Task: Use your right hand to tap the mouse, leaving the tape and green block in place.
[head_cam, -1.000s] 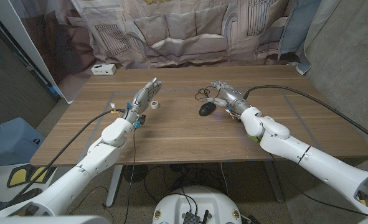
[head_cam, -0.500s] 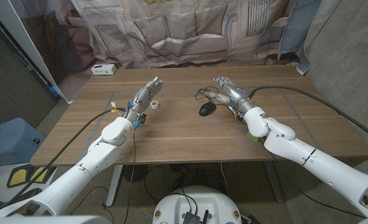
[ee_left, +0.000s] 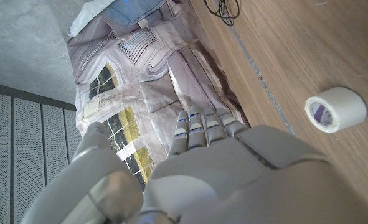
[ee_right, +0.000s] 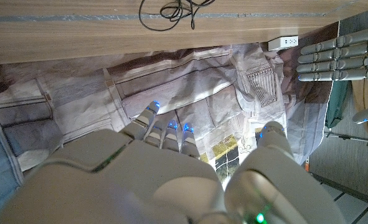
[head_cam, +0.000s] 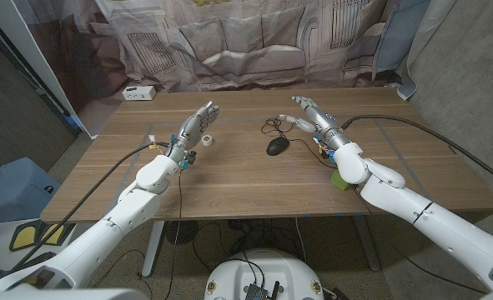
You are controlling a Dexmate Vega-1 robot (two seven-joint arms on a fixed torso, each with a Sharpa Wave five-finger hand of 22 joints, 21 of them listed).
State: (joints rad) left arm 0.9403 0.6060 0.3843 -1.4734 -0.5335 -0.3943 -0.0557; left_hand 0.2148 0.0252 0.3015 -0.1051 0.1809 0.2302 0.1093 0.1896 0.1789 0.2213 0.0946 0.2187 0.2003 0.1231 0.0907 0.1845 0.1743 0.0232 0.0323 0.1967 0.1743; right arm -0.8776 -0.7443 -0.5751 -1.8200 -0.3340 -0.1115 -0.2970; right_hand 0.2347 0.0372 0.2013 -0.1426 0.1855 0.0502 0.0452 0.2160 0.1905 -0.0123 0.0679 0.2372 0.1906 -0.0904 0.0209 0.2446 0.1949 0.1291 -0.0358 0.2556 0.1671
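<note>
In the head view a black mouse (head_cam: 276,146) lies near the middle of the wooden table (head_cam: 254,187), its cable (head_cam: 274,125) coiled just behind it. My right hand (head_cam: 313,117) hangs above the table behind and to the right of the mouse, fingers spread, holding nothing and apart from it. A white tape roll (head_cam: 207,139) lies at the left-middle, and my open left hand (head_cam: 198,125) stands beside it with fingers stretched out. The green block (head_cam: 339,179) peeks out from behind my right forearm. The left wrist view shows the tape roll (ee_left: 336,109) beyond my left hand (ee_left: 215,155).
A white power strip (head_cam: 138,92) sits at the table's far left corner. A printed cloth backdrop (head_cam: 254,42) hangs behind the table. The right wrist view shows the coiled cable (ee_right: 171,11) and the power strip (ee_right: 285,42) past my right hand (ee_right: 165,168).
My right hand has risen from beside the mouse and drawn back to the right, away from it. Mouse, tape, green block and left hand have stayed put.
</note>
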